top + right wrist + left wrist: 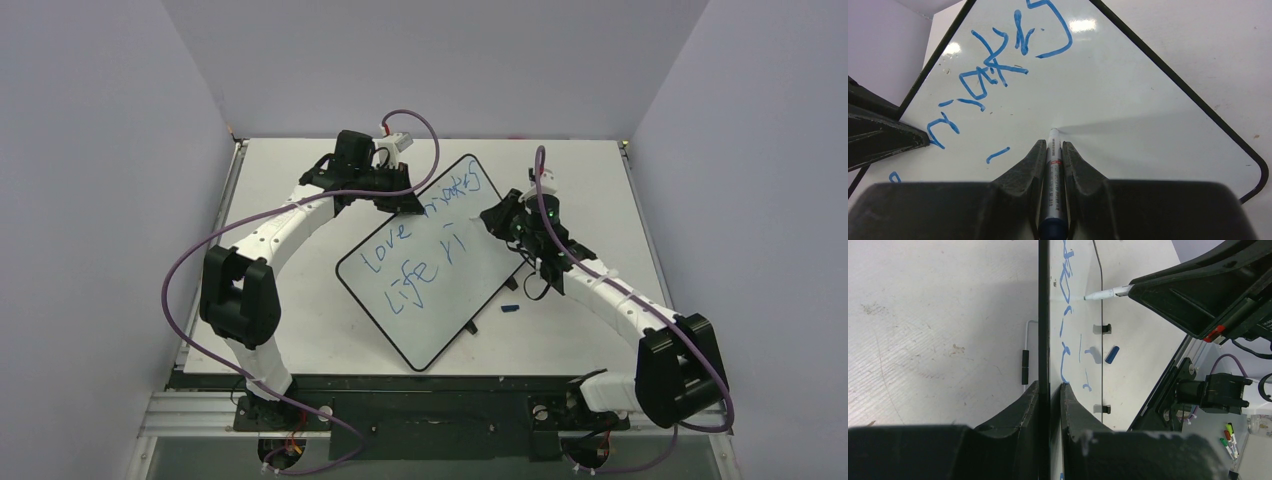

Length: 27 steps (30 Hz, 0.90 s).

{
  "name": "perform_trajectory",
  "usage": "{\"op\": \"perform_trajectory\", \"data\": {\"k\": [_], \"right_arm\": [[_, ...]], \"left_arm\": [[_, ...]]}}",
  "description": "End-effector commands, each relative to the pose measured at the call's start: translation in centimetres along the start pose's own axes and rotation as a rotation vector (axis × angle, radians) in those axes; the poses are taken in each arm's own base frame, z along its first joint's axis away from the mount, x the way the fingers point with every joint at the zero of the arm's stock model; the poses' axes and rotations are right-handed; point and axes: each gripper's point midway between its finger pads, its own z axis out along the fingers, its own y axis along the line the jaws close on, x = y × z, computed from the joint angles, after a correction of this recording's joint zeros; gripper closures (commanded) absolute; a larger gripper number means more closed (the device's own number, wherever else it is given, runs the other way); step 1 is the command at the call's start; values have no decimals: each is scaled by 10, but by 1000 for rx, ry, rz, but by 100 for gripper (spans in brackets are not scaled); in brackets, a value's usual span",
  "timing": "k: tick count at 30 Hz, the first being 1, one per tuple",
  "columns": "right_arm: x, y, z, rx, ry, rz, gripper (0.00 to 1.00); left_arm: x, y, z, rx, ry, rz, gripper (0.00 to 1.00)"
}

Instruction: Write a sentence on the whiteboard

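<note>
The whiteboard (pixel 470 290) lies tilted on the table. The sentence (pixel 420 240) in blue reads "love makes" over "life ri". My left gripper (pixel 405 203) is shut on the board's far left rim; in the left wrist view (pixel 1049 387) its jaws pinch the black rim edge-on. My right gripper (pixel 497 222) is shut on a silver marker (pixel 1053 165) with a dark blue end. The marker tip (pixel 1088 296) rests at the board's surface just right of "ri". The right wrist view shows the whiteboard (pixel 1128 100) and the sentence (pixel 998 65).
The blue marker cap (pixel 509 308) lies on the table just off the board's right edge, also in the left wrist view (pixel 1112 354). A small black foot (pixel 472 328) sticks out at the board's near edge. Grey walls enclose the table on three sides.
</note>
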Motion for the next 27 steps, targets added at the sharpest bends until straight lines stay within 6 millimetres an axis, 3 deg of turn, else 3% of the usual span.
{"op": "perform_trajectory", "data": {"k": [1,14,27], "right_arm": [[-14,13,6,-55,-44,17,100],[4,14,9,-78,10,20,100],[33,11,-2,-83,62,9,100]], "left_arm": [[36,-8,10,-1,112,53,100],[35,-8,9,-1,109,56,100],[35,-8,9,-2,109,56,100]]}}
